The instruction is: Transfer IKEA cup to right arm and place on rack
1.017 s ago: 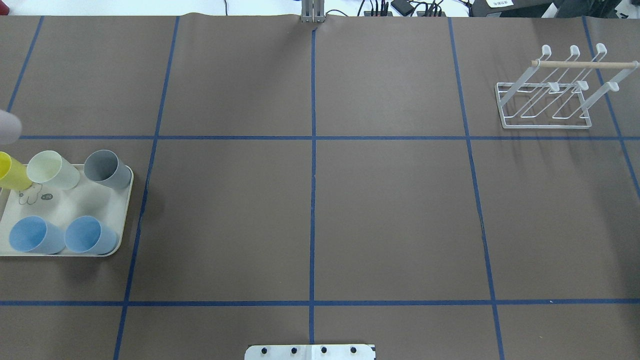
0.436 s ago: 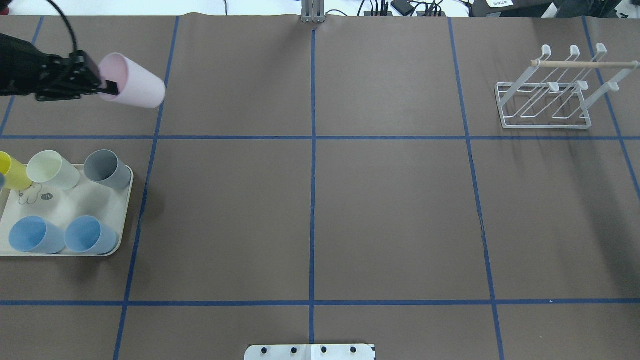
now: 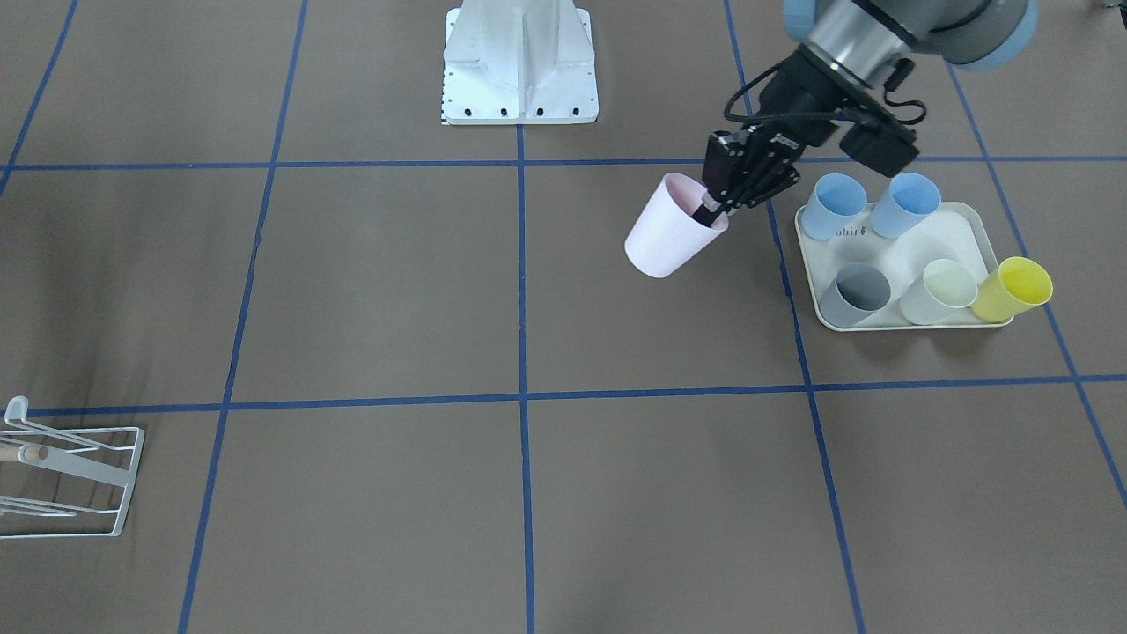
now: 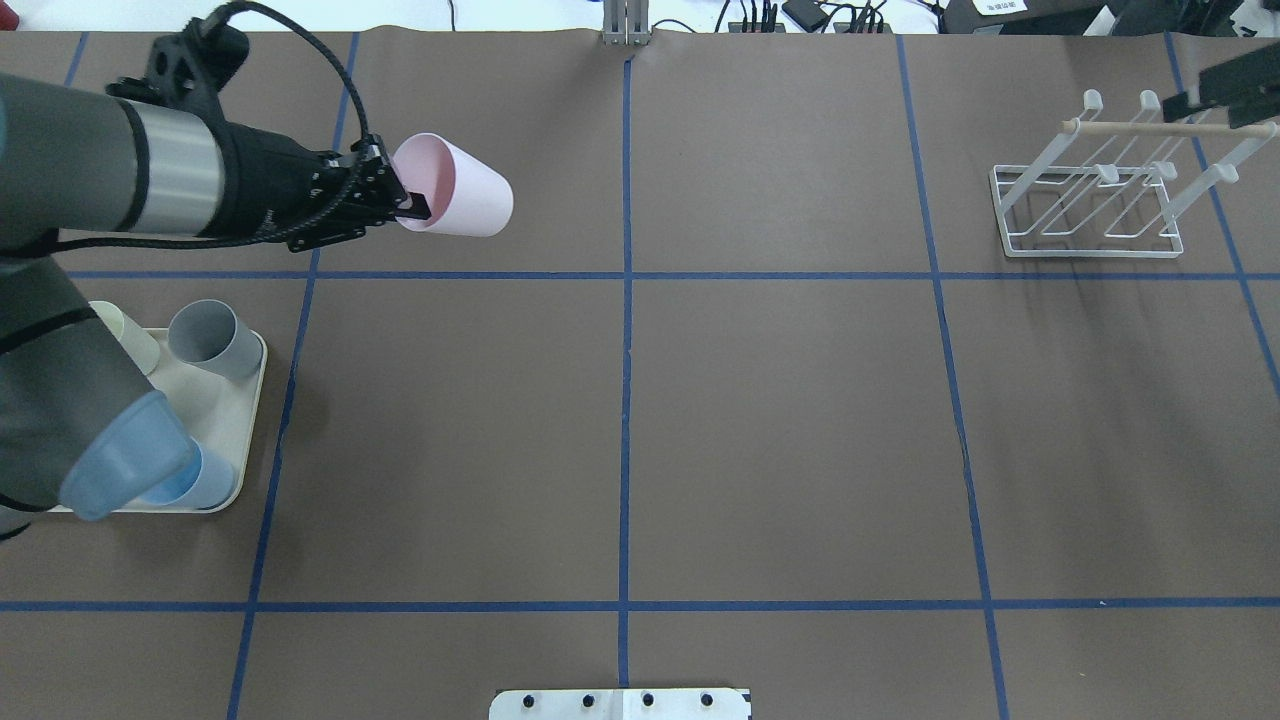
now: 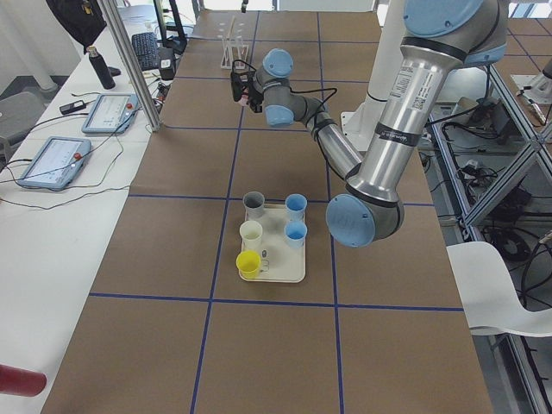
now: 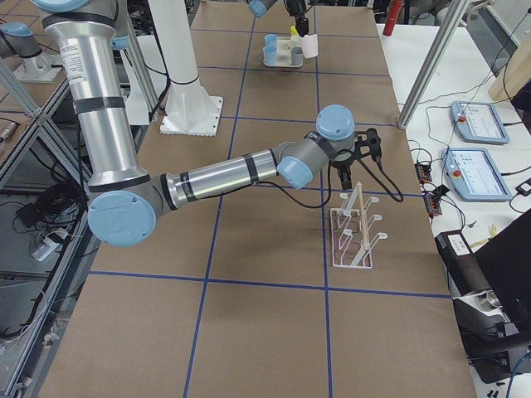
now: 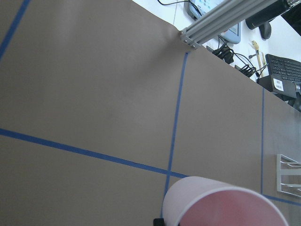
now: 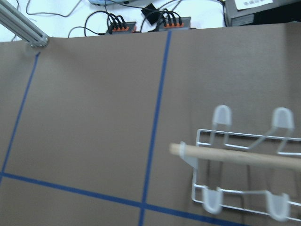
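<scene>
Against the overhead view of a moment ago, the pink cup (image 4: 460, 187) is found shifted from the upper left of the frame toward the upper middle. It is carried in the air above the table (image 4: 800, 420) by the left gripper (image 4: 408, 207), whose jaws are clamped on the rim, one finger inside the mouth and one outside. The cup is tipped onto its side, mouth toward the wrist. Over the same interval the right gripper (image 4: 1215, 92) is brought into the upper right corner, over the rack (image 4: 1090, 253) and its wooden rod (image 4: 1130, 126), where nothing of it was seen before. Its jaws are released, though only a dark edge is shown. The pick from the tray (image 3: 907, 254) is judged done and the carry toward a hand-over under way, with the two grippers well apart and no cup yet on the rack. Counted: one pink cup in the grip. Five cups are set on one tray at the right of the front-facing view: a blue cup (image 3: 835, 204), a second blue cup (image 3: 905, 204), a grey cup (image 3: 856, 295), a pale green cup (image 3: 944, 291) and a yellow cup (image 3: 1014, 288). Also counted are one rack, one rod and two arms.
</scene>
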`<state>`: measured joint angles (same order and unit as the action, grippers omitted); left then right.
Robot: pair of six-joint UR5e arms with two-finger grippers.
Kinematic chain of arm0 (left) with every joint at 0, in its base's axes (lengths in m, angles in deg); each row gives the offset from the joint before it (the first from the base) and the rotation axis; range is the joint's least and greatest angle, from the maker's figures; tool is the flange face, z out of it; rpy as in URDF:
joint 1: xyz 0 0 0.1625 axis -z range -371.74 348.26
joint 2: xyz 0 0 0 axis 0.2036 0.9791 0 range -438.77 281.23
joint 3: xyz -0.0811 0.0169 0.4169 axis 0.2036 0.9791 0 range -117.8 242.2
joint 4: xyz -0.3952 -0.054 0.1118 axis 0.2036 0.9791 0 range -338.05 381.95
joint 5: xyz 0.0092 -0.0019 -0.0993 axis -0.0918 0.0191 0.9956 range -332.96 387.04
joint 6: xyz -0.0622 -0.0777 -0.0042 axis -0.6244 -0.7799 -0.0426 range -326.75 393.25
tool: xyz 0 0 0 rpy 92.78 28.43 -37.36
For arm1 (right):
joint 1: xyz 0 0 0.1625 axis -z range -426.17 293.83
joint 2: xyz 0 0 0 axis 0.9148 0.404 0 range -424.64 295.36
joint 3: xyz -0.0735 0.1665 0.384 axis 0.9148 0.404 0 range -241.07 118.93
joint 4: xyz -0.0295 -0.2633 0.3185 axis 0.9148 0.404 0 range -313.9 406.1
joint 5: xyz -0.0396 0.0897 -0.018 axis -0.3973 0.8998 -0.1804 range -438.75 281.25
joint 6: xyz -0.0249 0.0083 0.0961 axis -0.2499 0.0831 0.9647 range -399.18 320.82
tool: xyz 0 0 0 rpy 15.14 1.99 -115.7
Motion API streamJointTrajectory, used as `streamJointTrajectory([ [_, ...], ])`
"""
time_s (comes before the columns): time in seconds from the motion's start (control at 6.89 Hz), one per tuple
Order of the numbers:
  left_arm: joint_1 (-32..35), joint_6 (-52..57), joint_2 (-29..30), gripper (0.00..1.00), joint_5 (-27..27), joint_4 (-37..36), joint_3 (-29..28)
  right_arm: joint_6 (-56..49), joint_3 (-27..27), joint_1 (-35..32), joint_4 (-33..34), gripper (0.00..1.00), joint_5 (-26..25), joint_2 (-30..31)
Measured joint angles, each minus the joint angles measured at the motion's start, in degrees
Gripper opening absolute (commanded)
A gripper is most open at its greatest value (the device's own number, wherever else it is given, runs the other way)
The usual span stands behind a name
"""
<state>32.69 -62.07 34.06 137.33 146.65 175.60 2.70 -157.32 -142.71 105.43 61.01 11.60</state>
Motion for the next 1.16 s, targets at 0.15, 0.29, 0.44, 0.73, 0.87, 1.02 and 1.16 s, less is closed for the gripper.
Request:
streamJointTrajectory([
  [0.15, -1.9, -4.2, 1.7, 0.00, -2.7, 1.9, -0.3, 11.8, -0.2, 5.6, -3.9, 1.00, -5.3, -3.9],
  [0.29, -2.7, -8.7, 2.6, 0.00, -4.8, 5.8, -0.8, 25.5, -0.9, 12.4, -8.9, 1.00, -12.0, -7.3],
  [0.44, -3.0, -12.4, 2.8, 0.00, -6.4, 10.3, -1.5, 38.4, -2.4, 19.2, -12.7, 1.00, -18.5, -10.2],
  [0.73, -3.0, -14.5, 2.8, 0.00, -7.3, 17.4, -4.2, 57.5, -6.5, 31.2, -15.5, 1.00, -31.0, -15.7],
  [0.87, -2.5, -14.6, 3.3, 0.00, -7.4, 22.9, -8.2, 63.0, -7.5, 35.3, -16.9, 1.00, -36.1, -17.6],
  [1.02, -1.8, -14.7, 4.7, 0.00, -7.4, 27.3, -12.9, 67.4, -7.8, 38.5, -19.8, 1.00, -40.4, -18.4],
  [1.16, -0.8, -14.5, 6.9, 0.00, -7.1, 29.3, -16.6, 71.3, -7.9, 40.8, -23.1, 1.00, -43.6, -18.7],
])
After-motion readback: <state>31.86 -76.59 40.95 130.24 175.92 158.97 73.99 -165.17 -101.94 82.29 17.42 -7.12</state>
